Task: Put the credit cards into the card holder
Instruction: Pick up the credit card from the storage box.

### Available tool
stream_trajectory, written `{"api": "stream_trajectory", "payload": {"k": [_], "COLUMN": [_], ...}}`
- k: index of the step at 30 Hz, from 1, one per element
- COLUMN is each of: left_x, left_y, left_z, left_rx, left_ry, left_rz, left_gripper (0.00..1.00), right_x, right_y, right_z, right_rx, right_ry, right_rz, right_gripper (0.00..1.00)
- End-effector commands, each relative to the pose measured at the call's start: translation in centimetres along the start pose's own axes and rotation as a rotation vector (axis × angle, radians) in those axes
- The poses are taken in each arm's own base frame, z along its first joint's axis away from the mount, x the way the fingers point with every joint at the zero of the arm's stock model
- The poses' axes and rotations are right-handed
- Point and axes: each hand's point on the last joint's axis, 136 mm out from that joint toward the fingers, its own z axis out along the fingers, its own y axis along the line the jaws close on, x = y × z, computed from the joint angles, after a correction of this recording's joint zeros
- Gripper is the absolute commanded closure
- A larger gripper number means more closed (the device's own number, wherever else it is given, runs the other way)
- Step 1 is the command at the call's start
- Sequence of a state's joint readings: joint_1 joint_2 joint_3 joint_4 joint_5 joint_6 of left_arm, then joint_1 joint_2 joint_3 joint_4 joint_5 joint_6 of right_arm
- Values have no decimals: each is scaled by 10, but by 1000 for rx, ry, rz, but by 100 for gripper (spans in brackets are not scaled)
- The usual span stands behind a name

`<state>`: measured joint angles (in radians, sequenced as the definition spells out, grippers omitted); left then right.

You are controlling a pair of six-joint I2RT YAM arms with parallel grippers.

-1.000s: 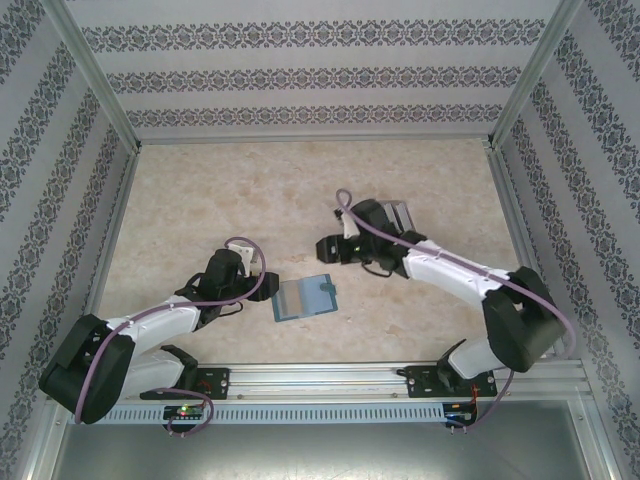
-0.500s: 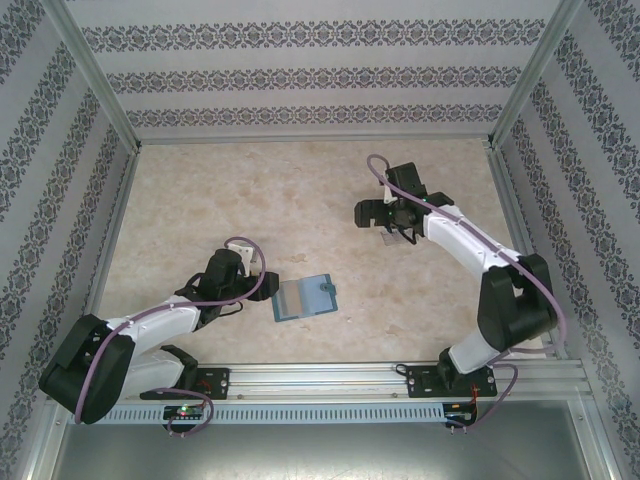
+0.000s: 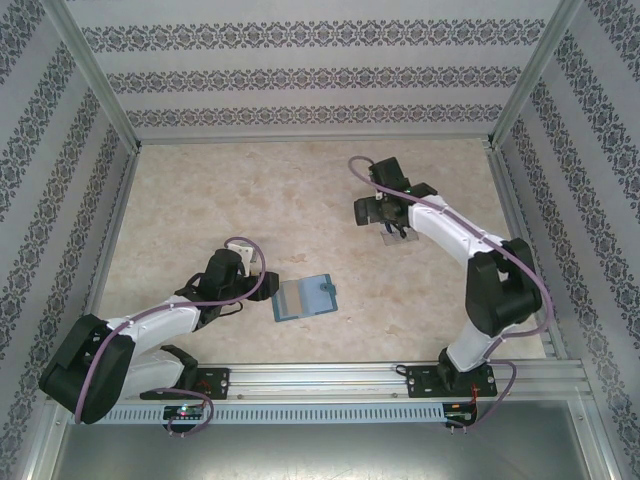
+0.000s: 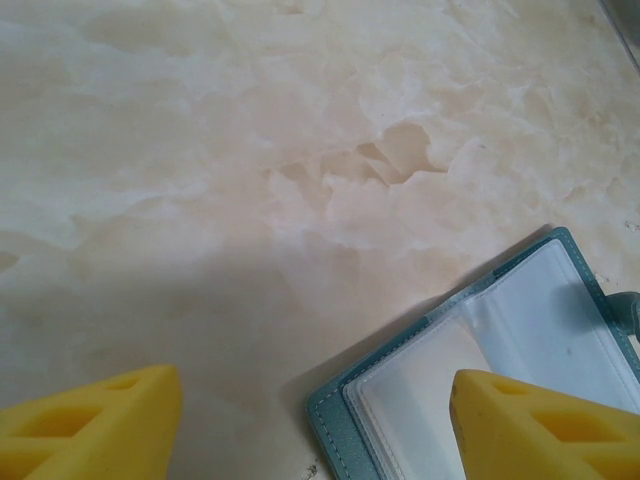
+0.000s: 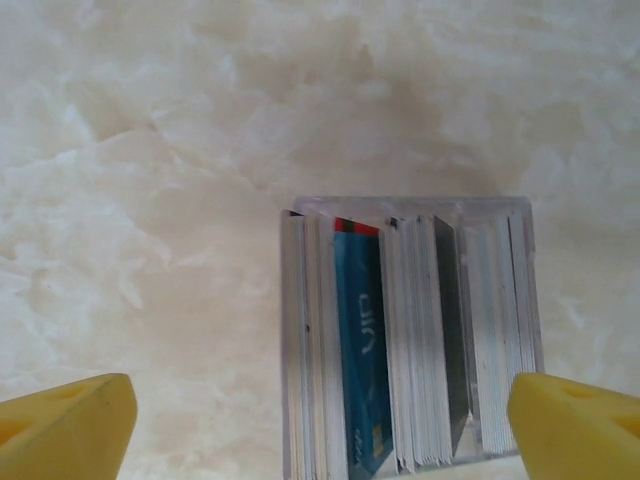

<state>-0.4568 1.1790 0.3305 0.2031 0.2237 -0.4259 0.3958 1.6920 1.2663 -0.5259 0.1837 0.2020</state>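
The card holder point(image 3: 304, 297), a teal wallet, lies open on the marble table with its pale inner pockets up. In the left wrist view the card holder point(image 4: 500, 360) fills the lower right. My left gripper point(image 3: 264, 286) is open at its left edge, and one yellow fingertip point(image 4: 545, 425) hovers over the inner pocket. In the right wrist view the credit cards stand on edge in a clear ridged rack point(image 5: 300, 330): a blue card point(image 5: 360, 350) with a red one point(image 5: 356, 227) behind it, and a dark card point(image 5: 452, 330). My right gripper point(image 5: 325, 435) is open above that rack, holding nothing.
The rack point(image 3: 394, 237) sits at the right middle of the table, just under my right gripper point(image 3: 381, 212). Patterned walls and metal posts enclose the table on three sides. The arms' base rail runs along the near edge.
My right arm has swung away from the wallet, back and to the right, and now hangs over the card rack. The left arm and the wallet have not moved.
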Motion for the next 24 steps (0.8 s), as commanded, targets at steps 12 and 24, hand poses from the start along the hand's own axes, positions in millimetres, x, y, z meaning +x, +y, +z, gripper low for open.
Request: {"api": "stream_trajectory", "payload": {"k": [12, 24], "left_x": [-4, -4], "left_y": [5, 6], "left_z": [0, 1], "left_rx": [-21, -27], "left_ry": [-23, -17], "left_rz": [18, 18], "left_gripper": [26, 26], "right_x": [11, 8], "right_y": [-48, -67], "right_z": [15, 3], "right_rx": [306, 395], "right_ry": [139, 123], "right_rz": [-196, -221], "right_gripper": [22, 27]}}
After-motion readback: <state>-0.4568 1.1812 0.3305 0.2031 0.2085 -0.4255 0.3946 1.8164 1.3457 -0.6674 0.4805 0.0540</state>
